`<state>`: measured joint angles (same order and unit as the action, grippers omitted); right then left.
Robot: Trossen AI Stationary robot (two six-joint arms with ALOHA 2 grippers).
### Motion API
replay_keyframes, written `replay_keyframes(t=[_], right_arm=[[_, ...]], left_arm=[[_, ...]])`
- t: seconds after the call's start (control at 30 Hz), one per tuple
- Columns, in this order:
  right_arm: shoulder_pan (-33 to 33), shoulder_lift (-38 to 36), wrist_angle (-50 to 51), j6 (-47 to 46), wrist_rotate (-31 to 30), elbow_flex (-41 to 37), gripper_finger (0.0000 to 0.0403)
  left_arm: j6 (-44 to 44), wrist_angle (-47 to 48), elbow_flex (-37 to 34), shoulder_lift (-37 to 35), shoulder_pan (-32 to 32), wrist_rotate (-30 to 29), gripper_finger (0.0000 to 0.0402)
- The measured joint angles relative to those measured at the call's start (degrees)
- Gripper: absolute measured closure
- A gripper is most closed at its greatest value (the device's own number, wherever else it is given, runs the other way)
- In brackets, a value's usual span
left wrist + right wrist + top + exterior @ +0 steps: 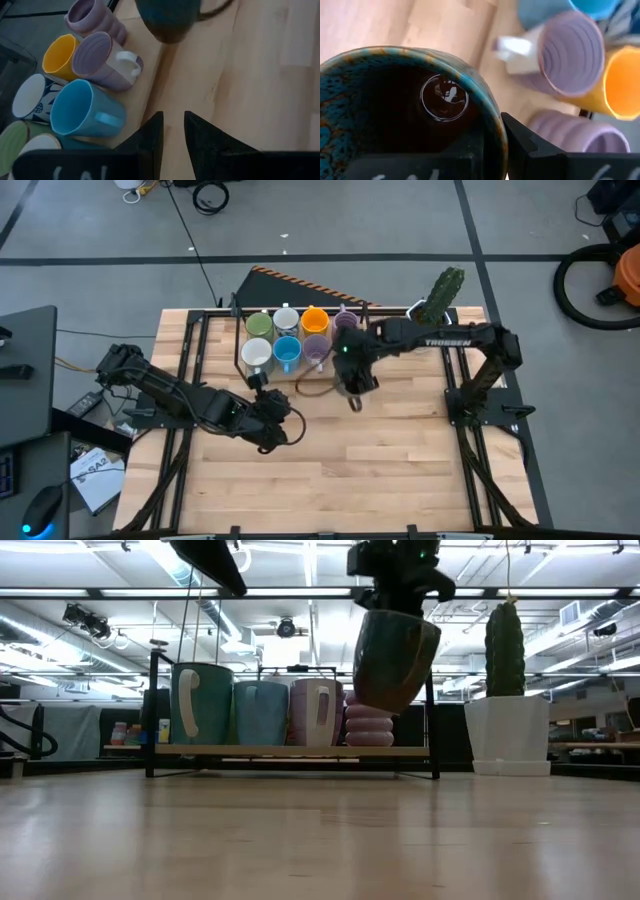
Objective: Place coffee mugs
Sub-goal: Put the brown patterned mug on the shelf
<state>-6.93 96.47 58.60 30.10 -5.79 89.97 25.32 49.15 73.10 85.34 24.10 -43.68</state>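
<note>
Several coffee mugs stand in two rows on a low wooden rack point(290, 751) at the table's far middle: green point(259, 325), orange point(314, 320), blue point(287, 352), white point(256, 352) and lilac point(316, 348) among them. My right gripper point(352, 380) is shut on a dark mug point(395, 660) with a blue-green inside point(395, 100), in the air just off the rack's near right corner. My left gripper point(172, 135) hovers near the white mug, narrowly open, with nothing between its fingers. My right gripper holds the dark mug by its rim wall point(495, 135), one finger inside the mug and one finger point(530, 145) outside. The fingers come from above, slanting down. The mug hangs below them, tilted and lifted clear of the table.
A white pot with a tall cactus point(505, 730) stands at the rack's right end, near the table's far edge point(440, 295). Bare wooden table spreads from the rack toward the near edge point(380, 470).
</note>
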Motion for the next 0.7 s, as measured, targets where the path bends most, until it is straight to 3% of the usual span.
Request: replay_keyframes(t=[0.17, 0.47, 0.7], right_arm=[[-3.2, 1.5, 0.4, 0.9, 1.3, 1.2, 0.0357], [-5.1, 10.1, 7.6, 1.6, 1.4, 10.3, 0.0357], [-8.3, 11.4, 6.9, 2.8, 0.8, 10.8, 0.0357]], left_arm=[[0.0, 1.6, 0.0, 0.0, -0.1, 0.0, 0.0319], [0.0, 2.6, 0.0, 0.0, -1.2, 0.0, 0.0319], [3.5, 8.9, 0.0, -1.2, -0.5, 0.0, 0.0319]])
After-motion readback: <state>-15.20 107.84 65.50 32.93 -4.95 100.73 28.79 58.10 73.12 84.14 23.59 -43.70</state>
